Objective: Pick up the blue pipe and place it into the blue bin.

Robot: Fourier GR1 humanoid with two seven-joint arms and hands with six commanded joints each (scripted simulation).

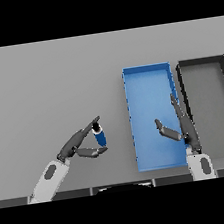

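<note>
Pipe (100, 136) between left fingers (88, 128)

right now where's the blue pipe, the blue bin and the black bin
blue pipe (100, 136): head view, on its blue middle, between the left hand's fingers
blue bin (149, 93): head view, on its bare floor
black bin (211, 100): head view, on its grey floor

blue pipe (100, 136): 1 | blue bin (146, 75): 1 | black bin (201, 62): 1 | bins in all: 2, one of each colour | grey table (50, 87): 1 | robot hands: 2, one left hand (80, 144) and one right hand (179, 127)
</note>
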